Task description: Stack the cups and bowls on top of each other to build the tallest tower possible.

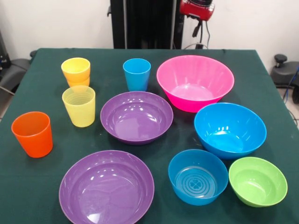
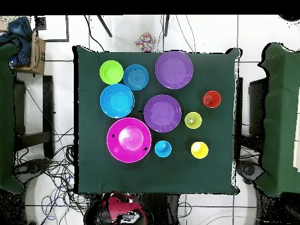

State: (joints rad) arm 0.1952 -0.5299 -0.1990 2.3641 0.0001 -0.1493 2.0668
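Note:
All stand upright and apart on the green table [image 1: 46, 163]. The orange cup [image 1: 32, 134], the ribbed pale yellow cup [image 1: 79, 106] and one yellow cup are on the left. The light blue cup [image 1: 137, 74] and the big pink bowl [image 1: 195, 82] are at the back. One purple bowl [image 1: 136, 116] is in the middle and another [image 1: 106, 187] at the front. The big blue bowl [image 1: 230, 129], small blue bowl [image 1: 198, 177] and green bowl [image 1: 257, 181] are on the right. My arm's red end [image 1: 196, 8] is drawn back behind the table.
The black pedestal [image 1: 145, 23] stands behind the table's far edge. Other green-covered tables flank the table in the overhead view, and cables lie on the floor [image 2: 53, 170]. A cardboard box [image 2: 32, 50] sits at the top left.

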